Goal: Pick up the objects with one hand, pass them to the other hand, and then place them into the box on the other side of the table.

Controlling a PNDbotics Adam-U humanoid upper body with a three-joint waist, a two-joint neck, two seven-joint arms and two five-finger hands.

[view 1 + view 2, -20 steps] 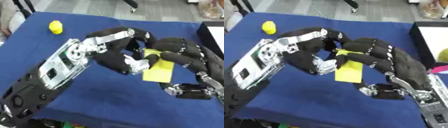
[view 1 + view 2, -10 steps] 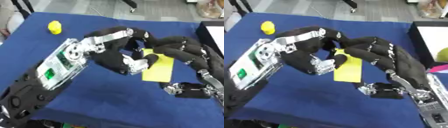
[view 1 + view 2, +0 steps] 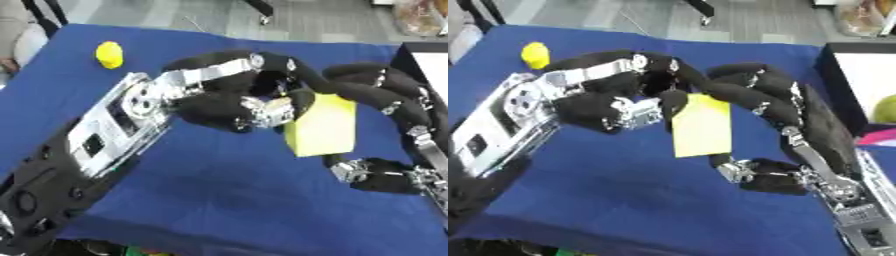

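Yellow block (image 3: 702, 126), flat-faced, roughly rectangular, plain pale yellow, no markings seen. It was held up off the bench (image 3: 219, 200), over the middle, closer to the right edge than the left. Long axis ran near vertical with a slight tilt, broad face turned toward the camera, top corner tucked between the two hands.

Left hand (image 3: 232, 102) came in from the lower left, fingers (image 3: 271, 111) curled at the block's upper left edge, touching it; they appeared to pinch it. Right hand (image 3: 767, 97) came from the right, fingers curled over the block's top and right side, thumb (image 3: 754, 175) just below the bottom edge. Both hands met at the top of the block and hid its upper end; exact contact of the right fingers behind the block could not be told.

Bench covered in blue cloth. Small yellow object (image 3: 109, 54), rounded, lay near the far left corner, well apart from the hands. Box (image 3: 859, 80), dark walls with white inside, stood at the right edge; a green rounded thing (image 3: 883, 109) showed in it, and something pink (image 3: 877, 137) just below that, cut off by the view's edge. Grey floor beyond the far edge.
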